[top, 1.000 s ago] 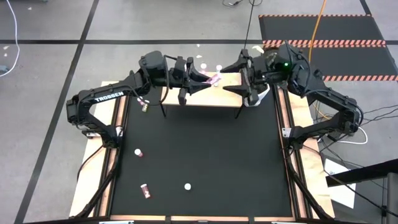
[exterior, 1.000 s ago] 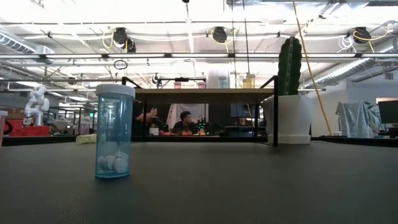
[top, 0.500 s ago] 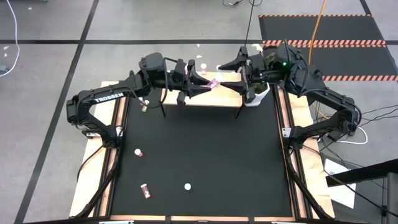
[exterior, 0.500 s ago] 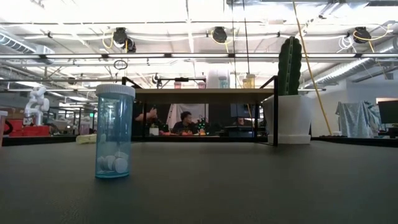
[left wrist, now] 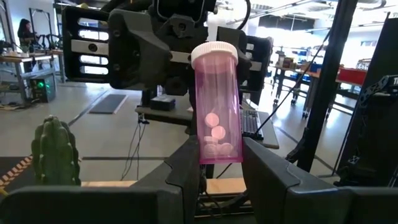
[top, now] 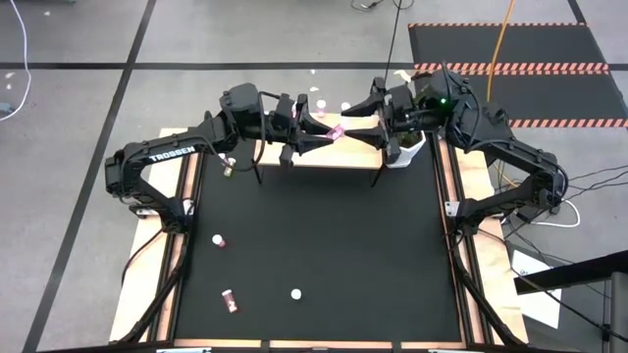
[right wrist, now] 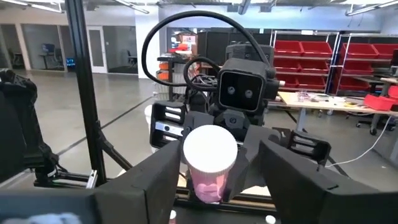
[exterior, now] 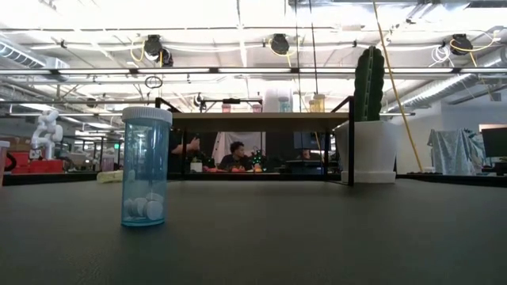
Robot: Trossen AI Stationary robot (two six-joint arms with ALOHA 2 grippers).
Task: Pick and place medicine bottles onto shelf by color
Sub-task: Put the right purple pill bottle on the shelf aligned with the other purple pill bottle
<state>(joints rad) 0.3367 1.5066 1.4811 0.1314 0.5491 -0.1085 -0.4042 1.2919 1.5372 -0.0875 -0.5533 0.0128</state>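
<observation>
A pink medicine bottle [left wrist: 217,102] with a white cap is held in the air over the shelf [top: 316,152], a light-wood board on black legs at the table's far edge. My left gripper [top: 327,133] is shut on it. My right gripper [right wrist: 211,165] faces it from the table's right, open. Its two fingers stand on either side of the white cap [right wrist: 210,149], and I see no touch. Other bottles [exterior: 256,106] stand on the shelf's top. My left gripper pinches the pink bottle's bottom end [left wrist: 219,155] between its two fingers [left wrist: 186,169]. The fingers come level from the table's left. The bottle sticks out past the fingertips with its cap toward the right gripper, lifted clear of the shelf.
A teal bottle [exterior: 146,168] stands on the black mat near the front edge. Loose bottles lie at the left of the mat [top: 229,301] [top: 218,239] and beside the left arm [top: 227,169]. A white pot with a cactus [exterior: 368,119] stands by the shelf's right end.
My right gripper's fingers have drawn closer together around the pink bottle's cap. The left gripper has kept the bottle where it was.
</observation>
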